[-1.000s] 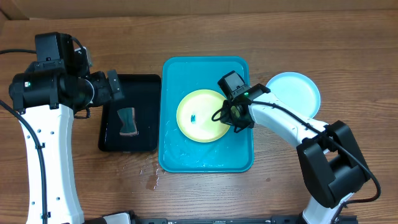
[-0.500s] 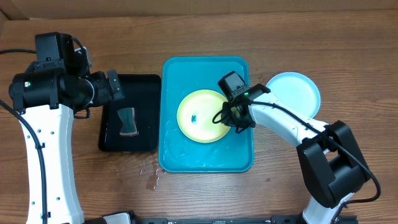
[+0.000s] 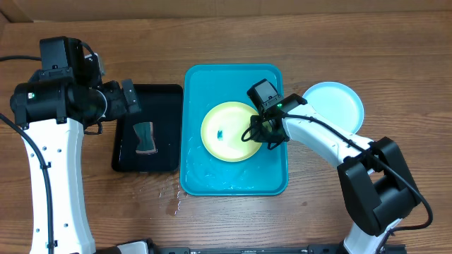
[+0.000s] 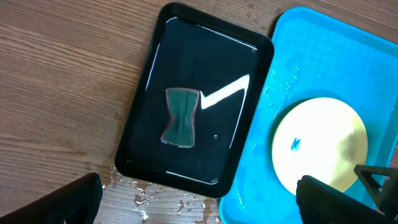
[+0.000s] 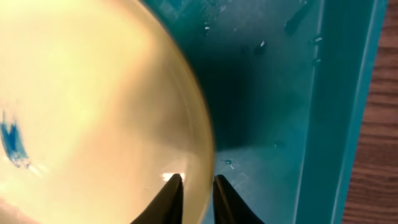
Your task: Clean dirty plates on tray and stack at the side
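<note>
Astride yellow plate [image 3: 226, 141] rim with right gripper [image 5: 194, 186] narrow, clamp unclear; could slip from between fingertips [image 5: 171, 191] on lift, thin edge, wet tray [image 3: 233, 185] beneath.

Looks like a robotics lab bench, a test rig set up for a washing-up drill. Two white-and-black jointed machines, the left arm [image 3: 49, 162] and the right arm [image 3: 325, 141], planted at a plain wood-grain tabletop [image 3: 353, 42]. Black cable [image 3: 13, 58] looping loose off the left side. Staged plastic props only: bright cyan tray [image 3: 194, 169], small black tray [image 3: 166, 90] with a lone sponge [image 3: 144, 137], a pale yellow-green plate [image 3: 226, 130], a light cyan plate [image 3: 335, 102]. Water droplets [image 3: 173, 201] spilled straight on the wood.
</note>
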`<state>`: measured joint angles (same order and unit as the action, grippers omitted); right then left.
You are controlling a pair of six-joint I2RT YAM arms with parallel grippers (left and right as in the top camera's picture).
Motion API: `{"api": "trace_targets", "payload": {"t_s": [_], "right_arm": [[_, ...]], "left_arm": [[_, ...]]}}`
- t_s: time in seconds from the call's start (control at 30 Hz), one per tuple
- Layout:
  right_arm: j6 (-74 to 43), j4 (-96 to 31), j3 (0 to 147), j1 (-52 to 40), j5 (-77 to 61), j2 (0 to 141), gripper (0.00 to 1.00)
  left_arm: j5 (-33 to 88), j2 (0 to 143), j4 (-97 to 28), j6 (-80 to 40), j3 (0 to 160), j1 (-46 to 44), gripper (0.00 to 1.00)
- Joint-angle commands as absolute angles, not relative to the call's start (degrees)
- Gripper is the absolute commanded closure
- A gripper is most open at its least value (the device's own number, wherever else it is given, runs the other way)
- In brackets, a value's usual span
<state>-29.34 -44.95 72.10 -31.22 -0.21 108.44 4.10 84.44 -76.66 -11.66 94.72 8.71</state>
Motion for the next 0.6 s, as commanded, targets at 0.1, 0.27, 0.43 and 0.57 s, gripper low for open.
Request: {"api": "trace_targets", "payload": {"t_s": [0.1,0.27,0.43,0.57], "right_arm": [[-28.56,-44.66,73.08,-31.38,-0.49,108.03,0.91],[-28.4,-44.62,73.08,-31.38,-0.51,108.03,0.96],[-28.38,-44.42,73.08,-31.38,-0.49,108.03,0.96],[-28.1,-44.23,73.08,-31.38,-0.51,108.03,0.96]], "left_arm": [[1.89,84.64,-73.65,-10.55,95.48,8.75,0.0],[1.06,84.68,-75.92,-8.32,95.46,8.75,0.0],[1.06,84.68,-75.92,-8.32,95.46,8.75,0.0],[3.44,84.68,-72.66,-11.55,95.46,8.75,0.0]]}}
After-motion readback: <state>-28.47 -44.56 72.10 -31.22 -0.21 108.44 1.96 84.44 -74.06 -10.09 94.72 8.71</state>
